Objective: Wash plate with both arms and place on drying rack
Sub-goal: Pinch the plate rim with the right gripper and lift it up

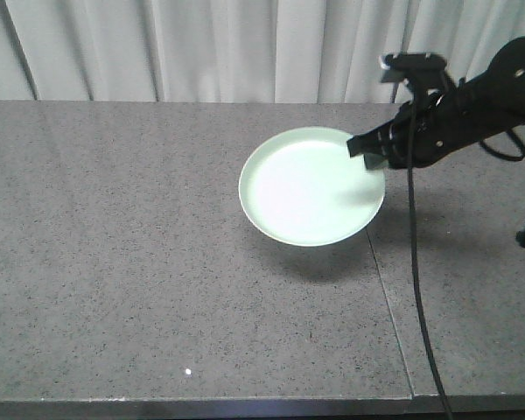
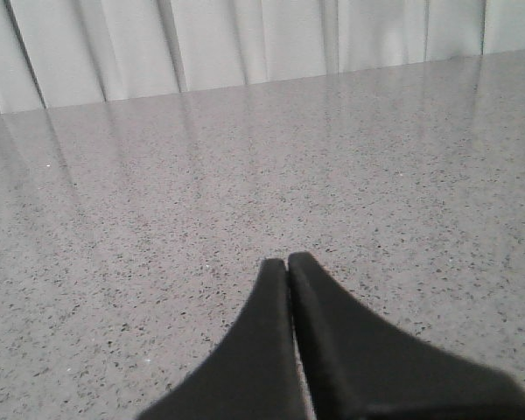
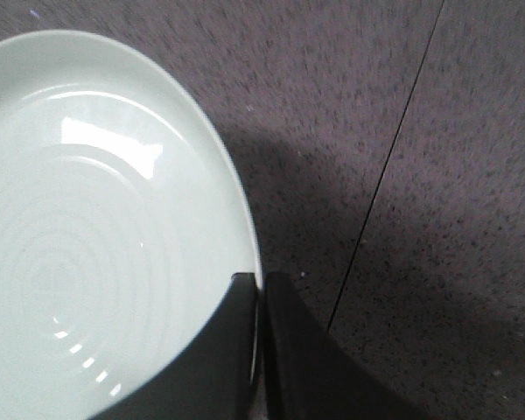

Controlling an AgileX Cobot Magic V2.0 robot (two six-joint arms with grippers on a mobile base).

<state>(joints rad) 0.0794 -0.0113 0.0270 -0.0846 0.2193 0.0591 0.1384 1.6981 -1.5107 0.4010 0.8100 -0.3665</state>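
Front overview, right-wrist close-up: shared plate [image 1: 311,188]

I could read nothing from where I stood. No lettering, label, brand, number or sign showed on the plate [image 1: 306,188], on the right gripper [image 1: 357,147] at its two o'clock edge, or on the speckled counter [image 1: 114,262].

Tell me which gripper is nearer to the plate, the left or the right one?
The right. The right gripper grips the plate at its rim. The left gripper is shut over bare counter, and its wrist view shows no plate.
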